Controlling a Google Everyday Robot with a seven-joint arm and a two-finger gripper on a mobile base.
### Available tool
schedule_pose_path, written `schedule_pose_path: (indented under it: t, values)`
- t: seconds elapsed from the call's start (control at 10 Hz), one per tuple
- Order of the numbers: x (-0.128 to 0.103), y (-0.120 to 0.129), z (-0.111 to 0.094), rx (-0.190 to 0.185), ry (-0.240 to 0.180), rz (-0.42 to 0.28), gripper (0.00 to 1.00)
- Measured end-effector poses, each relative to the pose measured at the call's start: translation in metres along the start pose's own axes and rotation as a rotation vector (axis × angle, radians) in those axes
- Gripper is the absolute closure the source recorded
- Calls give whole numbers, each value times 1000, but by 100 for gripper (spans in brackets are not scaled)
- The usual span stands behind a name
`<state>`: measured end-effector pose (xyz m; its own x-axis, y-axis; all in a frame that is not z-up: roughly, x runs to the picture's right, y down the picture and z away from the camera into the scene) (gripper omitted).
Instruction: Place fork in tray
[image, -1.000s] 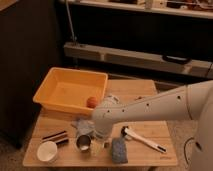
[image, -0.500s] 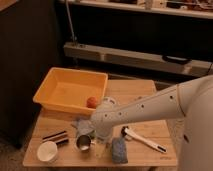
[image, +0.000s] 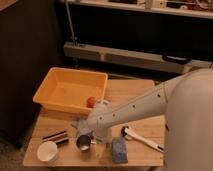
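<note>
The fork is not something we can pick out in the camera view; we judge it hidden beneath the gripper, which hangs low over the table, at the centre of the scene. We cannot tell whether the gripper is open or closed, or whether it holds anything. A metal cup stands just beside it at seven o'clock, and dark sticks lie at nine. The tray sits near at eleven o'clock. A thin fork could slip from a shallow grasp, or the rising arm could tip the cup or catch the tray's near wall.
</note>
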<state>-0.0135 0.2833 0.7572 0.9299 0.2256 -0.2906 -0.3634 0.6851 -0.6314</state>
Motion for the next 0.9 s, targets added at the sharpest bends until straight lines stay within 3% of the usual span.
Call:
schedule_pose_path:
  t: [0.5, 0.9]
  values:
    - [-6, -7, 16, 84, 77, -2, 20]
    - [1, -16, 27, 100, 106, 15, 20]
